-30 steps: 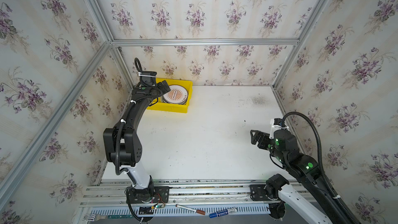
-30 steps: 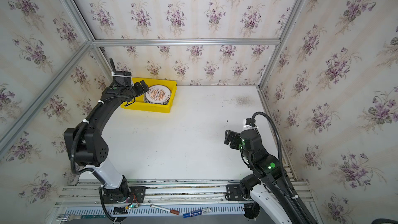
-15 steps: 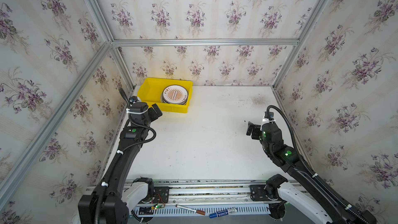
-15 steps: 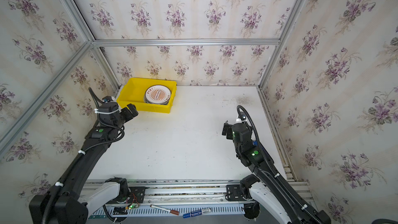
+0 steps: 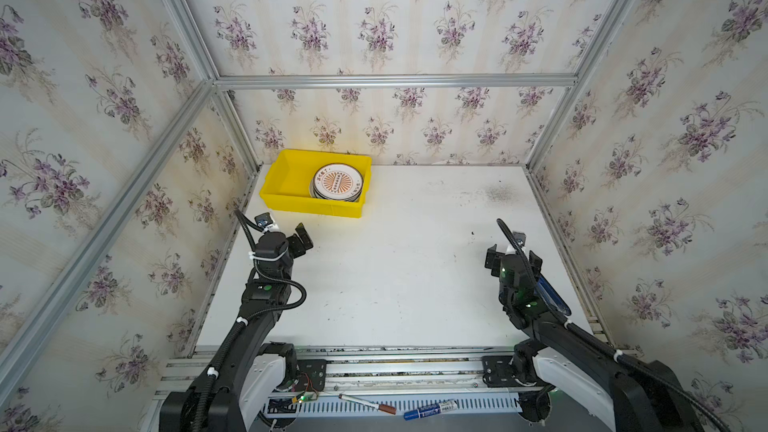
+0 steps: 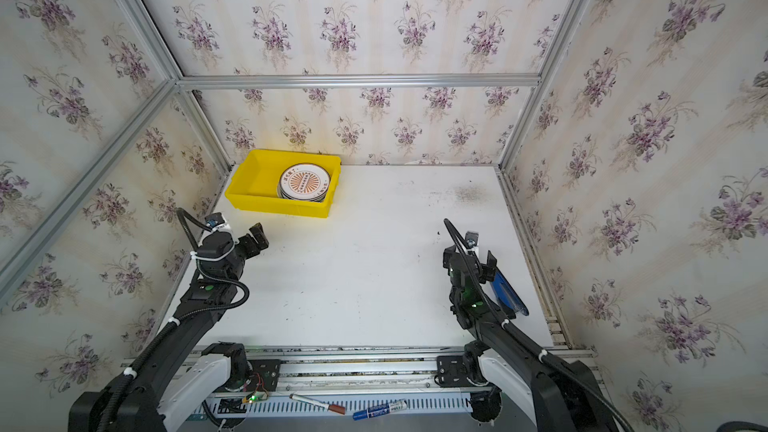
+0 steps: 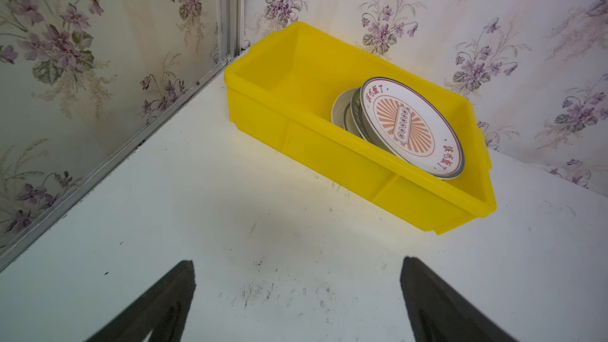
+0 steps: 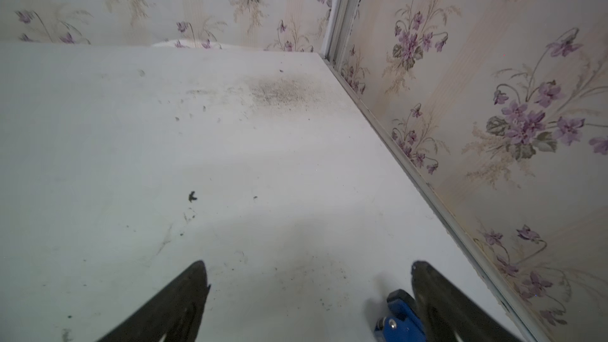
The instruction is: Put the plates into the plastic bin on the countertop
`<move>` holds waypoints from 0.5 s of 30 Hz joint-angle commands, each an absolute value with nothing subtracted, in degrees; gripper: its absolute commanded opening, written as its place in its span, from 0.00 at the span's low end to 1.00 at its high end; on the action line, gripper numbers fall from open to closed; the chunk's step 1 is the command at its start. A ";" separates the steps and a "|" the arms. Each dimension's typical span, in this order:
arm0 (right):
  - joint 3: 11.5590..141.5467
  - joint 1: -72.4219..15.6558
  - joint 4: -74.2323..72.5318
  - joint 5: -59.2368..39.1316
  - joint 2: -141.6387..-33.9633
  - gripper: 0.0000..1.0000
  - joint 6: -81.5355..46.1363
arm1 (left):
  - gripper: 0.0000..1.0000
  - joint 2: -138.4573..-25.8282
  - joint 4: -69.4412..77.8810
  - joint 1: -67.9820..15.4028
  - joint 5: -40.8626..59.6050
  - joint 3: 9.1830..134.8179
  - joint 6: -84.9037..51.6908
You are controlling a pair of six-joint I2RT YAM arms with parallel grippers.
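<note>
Ahead of the left end effector [image 7: 297, 261] sit binned plates [image 7: 408, 126], unseen from the right end effector [image 8: 307, 263]; both gape empty.

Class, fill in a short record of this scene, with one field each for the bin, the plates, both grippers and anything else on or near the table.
Bin: bright yellow rectangular plastic bin, at the far left corner of the white flat countertop
Plates: round plates stacked in the bin's half nearer the table's middle, orange-sunburst one on top; count unclear
Left gripper: open, holding nothing
Right gripper: open, holding nothing
Other: blue flat object beside the right arm; two markers on the front rail
</note>
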State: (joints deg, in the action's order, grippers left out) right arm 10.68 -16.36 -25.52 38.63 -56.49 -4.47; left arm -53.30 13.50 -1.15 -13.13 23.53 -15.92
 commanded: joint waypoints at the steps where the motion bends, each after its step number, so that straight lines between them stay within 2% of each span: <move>1: 11.68 -15.65 -39.97 40.12 -62.89 0.99 -2.10 | 1.00 -54.98 29.59 -1.05 -10.29 20.63 -6.71; 9: 20.87 -13.27 -44.99 33.87 -78.73 0.99 3.52 | 1.00 -66.32 39.55 -0.92 -10.45 19.23 -3.36; 13: 23.92 -12.60 -43.61 31.71 -81.70 0.99 5.02 | 1.00 -69.50 39.39 -0.88 -9.61 21.14 -2.23; 15: 23.72 -11.62 -46.06 31.26 -83.84 0.99 4.85 | 1.00 -72.12 44.96 -0.60 -8.18 19.27 -1.65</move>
